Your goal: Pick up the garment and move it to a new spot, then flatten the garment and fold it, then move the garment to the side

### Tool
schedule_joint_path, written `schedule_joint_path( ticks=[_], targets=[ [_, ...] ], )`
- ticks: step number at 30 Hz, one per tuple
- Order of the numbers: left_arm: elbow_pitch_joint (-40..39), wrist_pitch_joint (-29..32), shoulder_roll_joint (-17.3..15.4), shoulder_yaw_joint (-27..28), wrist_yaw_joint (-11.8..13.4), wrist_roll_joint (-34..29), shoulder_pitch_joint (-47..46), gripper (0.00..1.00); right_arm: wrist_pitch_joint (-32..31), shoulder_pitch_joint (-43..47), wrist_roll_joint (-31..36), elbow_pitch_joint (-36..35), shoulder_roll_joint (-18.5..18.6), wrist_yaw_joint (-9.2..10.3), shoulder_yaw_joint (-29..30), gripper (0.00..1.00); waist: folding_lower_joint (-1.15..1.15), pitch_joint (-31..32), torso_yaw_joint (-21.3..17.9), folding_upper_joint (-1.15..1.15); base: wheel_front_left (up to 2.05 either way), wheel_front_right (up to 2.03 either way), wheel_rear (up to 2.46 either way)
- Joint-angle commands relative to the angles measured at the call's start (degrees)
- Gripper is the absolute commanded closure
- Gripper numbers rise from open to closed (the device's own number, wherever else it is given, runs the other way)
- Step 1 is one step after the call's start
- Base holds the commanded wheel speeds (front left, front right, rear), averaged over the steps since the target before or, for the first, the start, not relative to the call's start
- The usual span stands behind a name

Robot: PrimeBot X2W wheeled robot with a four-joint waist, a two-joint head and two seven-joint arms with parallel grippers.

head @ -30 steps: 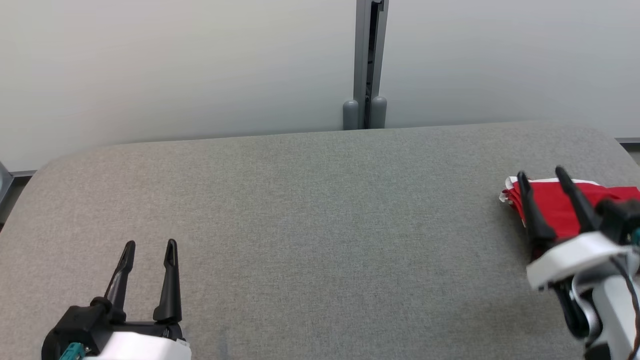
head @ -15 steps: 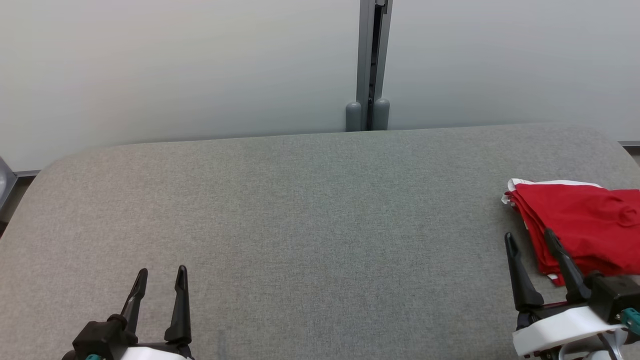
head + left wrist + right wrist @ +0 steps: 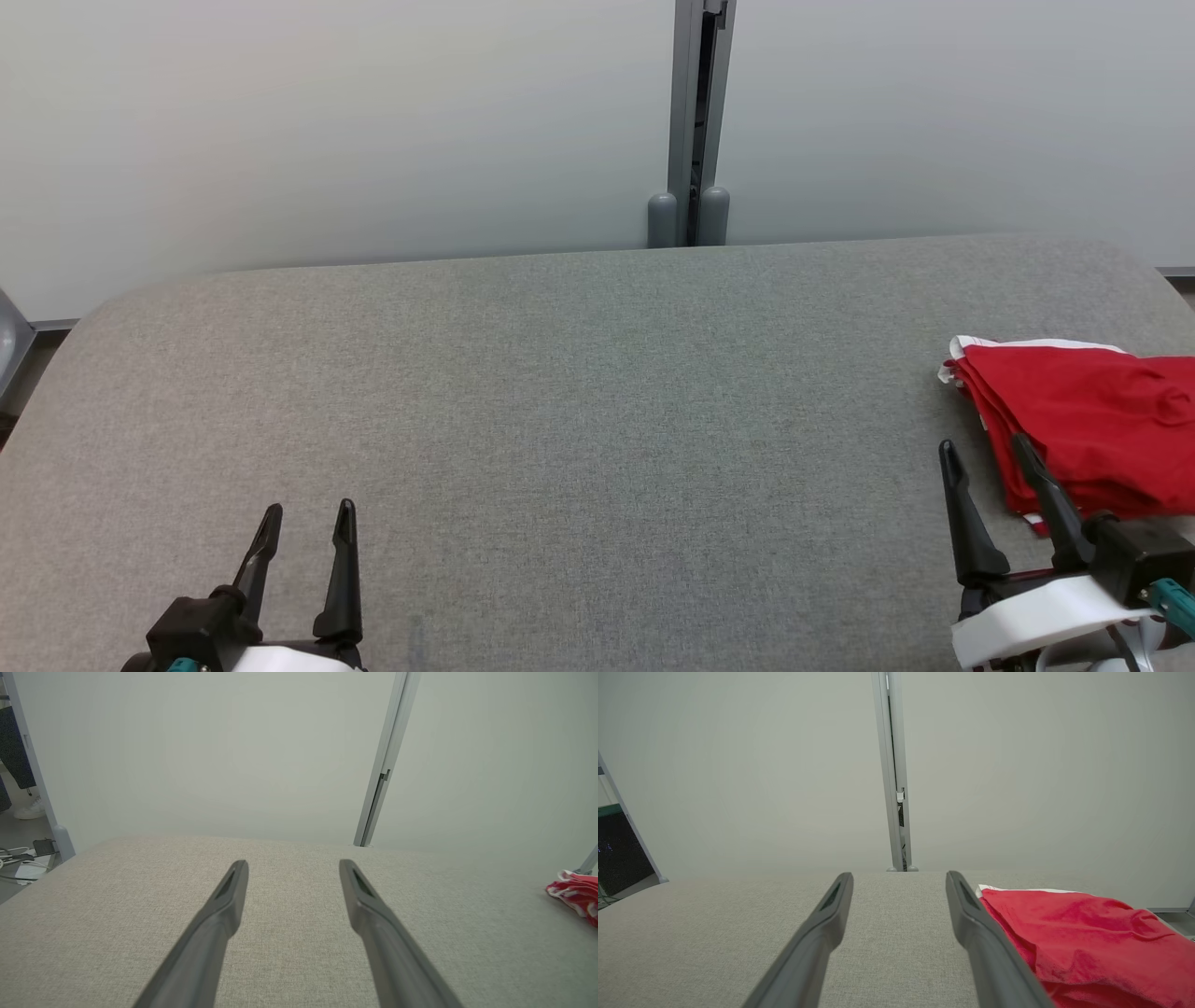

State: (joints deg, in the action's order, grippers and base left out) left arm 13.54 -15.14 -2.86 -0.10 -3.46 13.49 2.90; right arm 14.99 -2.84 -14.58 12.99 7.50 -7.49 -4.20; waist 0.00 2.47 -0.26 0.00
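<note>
Where it meets a plain pale wall (image 3: 327, 121), a broad table covered in grey woven fabric (image 3: 560, 392), with rounded corners, spreads across the head view. A slim grey metal post (image 3: 691, 112) splits the wall behind the table's far edge.

A red cloth garment with white trim (image 3: 1092, 420) lies on the table at its right side, cut off by the edge of the head view. It is folded into a compact, roughly rectangular stack. Several layers fan out along its left edge, white trim shows at the far edge and the near corner, and the top is softly creased.

The right gripper (image 3: 984, 442) hovers just beside the garment's near left corner, its two long dark fingers spread wide with nothing between them. Neither finger touches the cloth.

The left gripper (image 3: 309, 507) sits at the near left of the table, well apart from the garment, fingers likewise spread wide and empty.
</note>
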Motion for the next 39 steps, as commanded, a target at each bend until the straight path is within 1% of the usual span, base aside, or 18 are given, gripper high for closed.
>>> schedule_joint_path(
  ticks=[1,9,21,25,26,30,39],
  targets=[
    [-0.1,0.0,-0.1,0.0,0.3,-0.5,-1.1,0.00,0.3,0.5,-0.1,0.1,0.2,-0.01,0.0,0.00,0.00,0.0,0.0,0.00,0.00,0.00,0.00],
    [-0.2,0.0,-0.1,0.1,0.3,-0.5,-1.3,0.00,0.3,-0.1,-0.8,0.1,0.3,-0.01,-1.2,0.00,0.00,0.0,-0.1,0.00,0.00,0.00,0.00],
    [0.4,0.0,-0.1,-0.1,0.4,-0.1,-1.3,0.00,0.3,-0.3,-0.8,0.5,0.4,-0.01,-1.1,0.00,0.00,0.1,0.0,0.00,0.00,0.00,0.00],
    [0.7,0.0,-0.1,-0.3,-0.1,0.2,-1.4,0.00,0.3,-0.3,-0.8,0.7,0.4,-0.01,-1.1,0.00,0.00,0.1,0.0,0.00,0.00,0.00,0.00],
    [0.6,0.0,0.0,-0.3,-0.1,0.1,-0.8,1.00,0.0,-0.1,-0.6,0.7,0.0,0.00,-1.3,1.00,0.00,0.1,0.0,0.00,0.00,0.00,0.00],
    [2.7,0.5,0.5,-0.1,-0.1,1.1,0.3,1.00,-0.5,1.2,-1.5,2.4,-0.6,0.00,-1.7,1.00,0.00,0.1,0.0,0.00,0.00,0.00,0.00],
    [2.5,3.2,0.4,0.9,-0.6,10.7,-1.1,1.00,-3.1,0.5,-10.9,2.2,-1.1,0.00,-0.1,1.00,0.00,-0.1,0.0,0.00,0.00,0.00,0.00]
  ],
)
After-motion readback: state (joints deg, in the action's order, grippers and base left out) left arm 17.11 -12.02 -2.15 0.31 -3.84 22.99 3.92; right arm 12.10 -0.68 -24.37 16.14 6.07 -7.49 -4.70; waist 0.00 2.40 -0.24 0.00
